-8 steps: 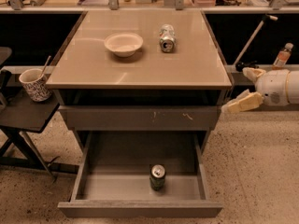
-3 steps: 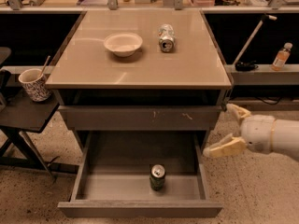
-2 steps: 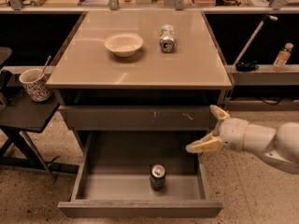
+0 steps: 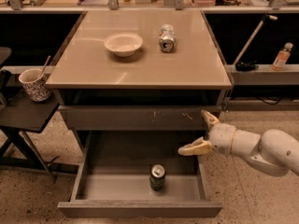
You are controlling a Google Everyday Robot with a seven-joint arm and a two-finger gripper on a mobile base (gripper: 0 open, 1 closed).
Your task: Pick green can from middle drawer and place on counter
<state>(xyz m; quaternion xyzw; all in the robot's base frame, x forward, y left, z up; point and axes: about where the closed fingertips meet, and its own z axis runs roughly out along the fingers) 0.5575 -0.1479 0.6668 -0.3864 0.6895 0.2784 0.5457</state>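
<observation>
A small dark green can with a silver top is seen standing upright on the flat grey floor of the middle drawer. The can is placed near the drawer's front panel, roughly midway between the side walls, and nothing is touching it. The drawer is pulled fully out from the grey cabinet.

Above and to the right of the can, over the drawer's right rear corner, the gripper is held in the air. Its two pale fingers are spread wide apart, one pointing up toward the closed drawer front above, the other pointing left over the drawer. Nothing is gripped between them, and a clear gap is left between them and the can. The gripper is carried by a white arm that enters from the right edge.

The cabinet is topped by the glossy beige counter. On it, a shallow pale bowl is set left of centre, and a silvery can is laid on its side just to the bowl's right.

To the left, a patterned mug with a stick in it is placed on a dark side table. At far right, a small bottle is seen on a ledge.
</observation>
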